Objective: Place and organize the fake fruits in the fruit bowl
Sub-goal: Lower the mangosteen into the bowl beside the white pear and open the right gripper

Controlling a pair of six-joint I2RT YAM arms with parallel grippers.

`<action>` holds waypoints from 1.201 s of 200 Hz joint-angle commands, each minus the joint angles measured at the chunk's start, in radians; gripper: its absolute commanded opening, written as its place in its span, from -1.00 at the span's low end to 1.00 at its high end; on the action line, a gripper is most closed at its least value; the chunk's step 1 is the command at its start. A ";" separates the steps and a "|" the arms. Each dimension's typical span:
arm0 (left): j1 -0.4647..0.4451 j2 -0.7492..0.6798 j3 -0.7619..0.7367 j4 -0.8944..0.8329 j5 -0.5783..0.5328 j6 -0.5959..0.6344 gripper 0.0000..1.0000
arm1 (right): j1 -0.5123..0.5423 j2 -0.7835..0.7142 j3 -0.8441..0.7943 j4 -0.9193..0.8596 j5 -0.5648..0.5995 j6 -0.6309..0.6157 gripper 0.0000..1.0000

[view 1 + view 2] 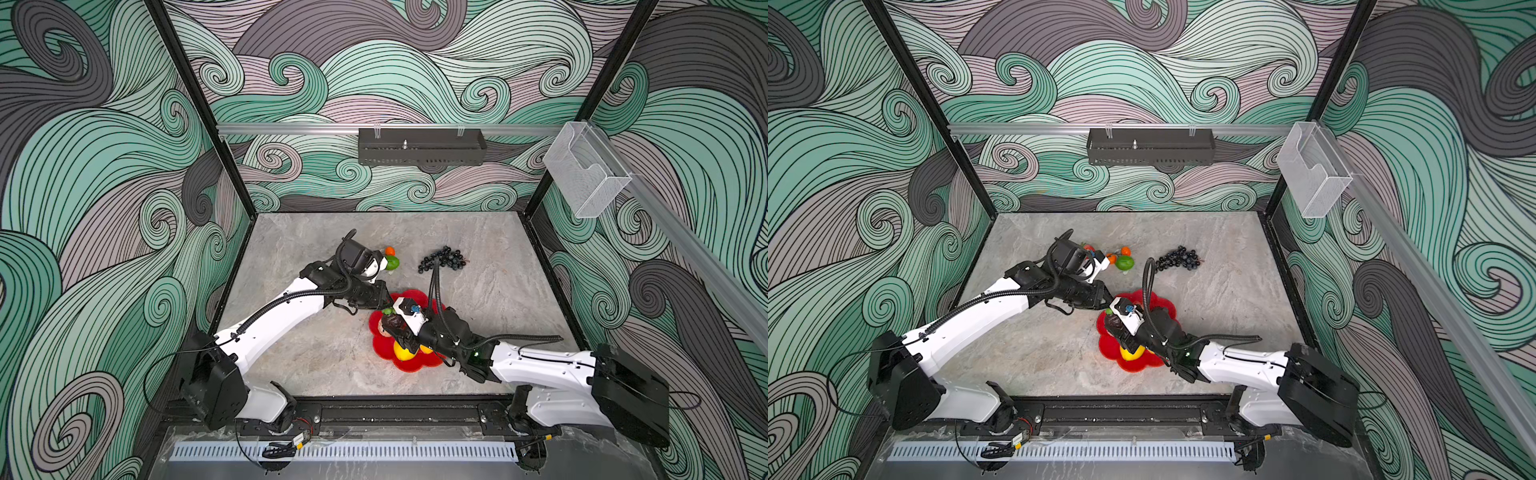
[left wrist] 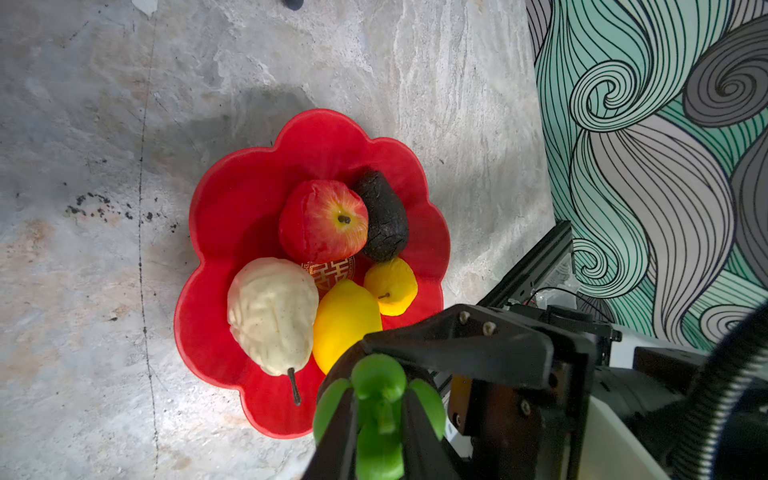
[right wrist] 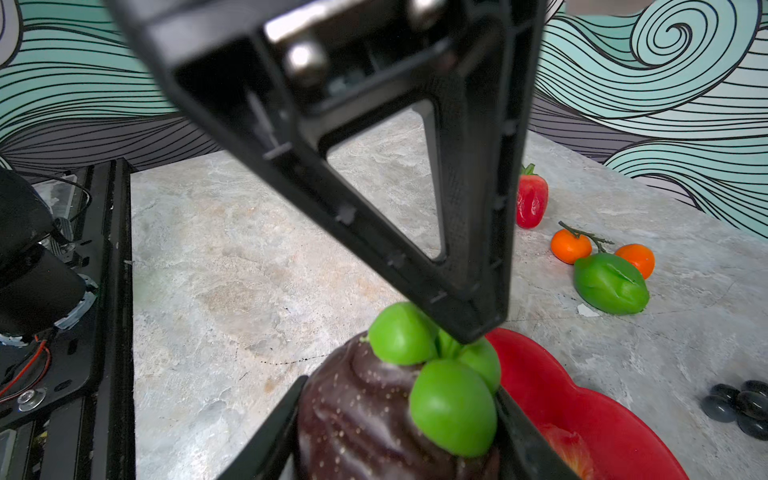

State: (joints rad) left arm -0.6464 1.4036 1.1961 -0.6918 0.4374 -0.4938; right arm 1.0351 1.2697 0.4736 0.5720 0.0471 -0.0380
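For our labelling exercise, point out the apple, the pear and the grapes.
apple (image 2: 323, 220), left wrist view, its red-yellow top.
pear (image 2: 272, 309), left wrist view, middle of its pale body.
grapes (image 1: 440, 258), a top view, centre of the bunch.

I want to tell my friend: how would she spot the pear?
Find the red flower-shaped bowl on the grey table. Inside, beside the yellow lemon and red apple, lies the pear: the only pale, wrinkly fruit, with a dark stem.
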 commanded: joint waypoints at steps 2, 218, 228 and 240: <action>-0.009 0.012 0.040 -0.029 -0.011 0.015 -0.72 | 0.007 0.010 0.032 0.009 0.020 -0.003 0.13; -0.115 0.057 0.062 0.000 -0.362 0.027 -0.93 | -0.040 -0.672 -0.159 -0.539 0.358 0.283 0.98; -0.123 0.070 0.067 0.019 -0.397 0.037 -0.92 | -0.046 -0.738 -0.197 -0.545 0.380 0.318 0.98; -0.128 0.091 0.081 0.039 -0.438 0.051 -0.92 | -0.052 -0.816 -0.243 -0.549 0.391 0.351 0.98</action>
State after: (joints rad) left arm -0.7593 1.4590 1.2285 -0.6872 0.1204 -0.4774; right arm 0.9962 0.5659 0.3008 0.1009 0.3466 0.2165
